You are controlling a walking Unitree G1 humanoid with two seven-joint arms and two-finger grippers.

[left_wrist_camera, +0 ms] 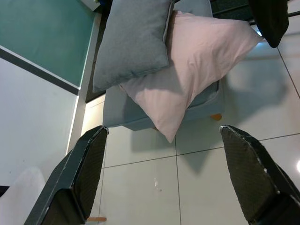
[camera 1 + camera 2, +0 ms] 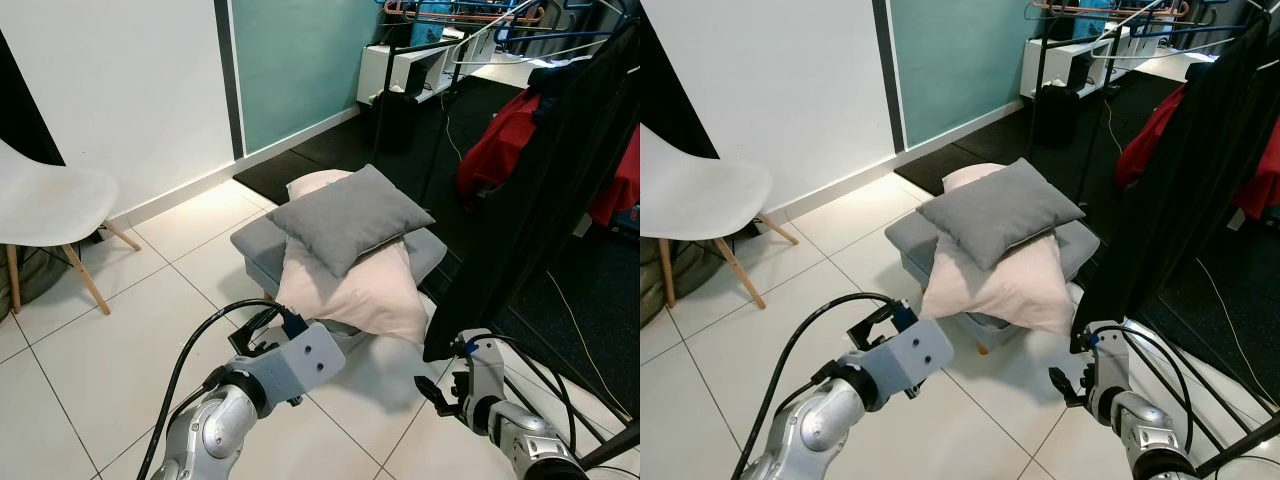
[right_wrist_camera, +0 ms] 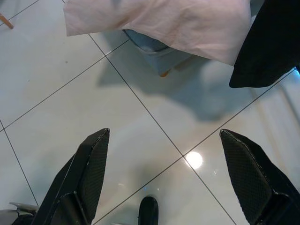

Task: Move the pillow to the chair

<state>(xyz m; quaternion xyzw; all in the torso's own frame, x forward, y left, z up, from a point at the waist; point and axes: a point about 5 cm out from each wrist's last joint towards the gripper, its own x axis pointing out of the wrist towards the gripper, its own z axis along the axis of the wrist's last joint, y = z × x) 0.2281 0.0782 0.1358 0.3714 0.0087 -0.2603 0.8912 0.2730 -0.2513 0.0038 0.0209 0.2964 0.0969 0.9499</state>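
Observation:
A grey pillow [image 2: 350,215] lies on top of a larger pale pink pillow [image 2: 355,285], both stacked on a low blue-grey ottoman [image 2: 252,245] in the middle of the tiled floor. The pink pillow droops over the ottoman's near edge. A white chair [image 2: 50,205] with wooden legs stands at the far left by the wall. My left gripper [image 2: 258,335] hovers open just short of the ottoman's near corner; in the left wrist view its fingers [image 1: 75,178] frame both pillows. Low on the right, my right gripper [image 3: 164,178] is open over bare tiles, below the pink pillow's edge [image 3: 159,18].
A clothes rack on the right carries a long black garment [image 2: 560,180] hanging close beside the ottoman, and a red garment [image 2: 505,140] behind it. A white shelf unit [image 2: 410,65] and black mat lie at the back. Open tiles stretch between ottoman and chair.

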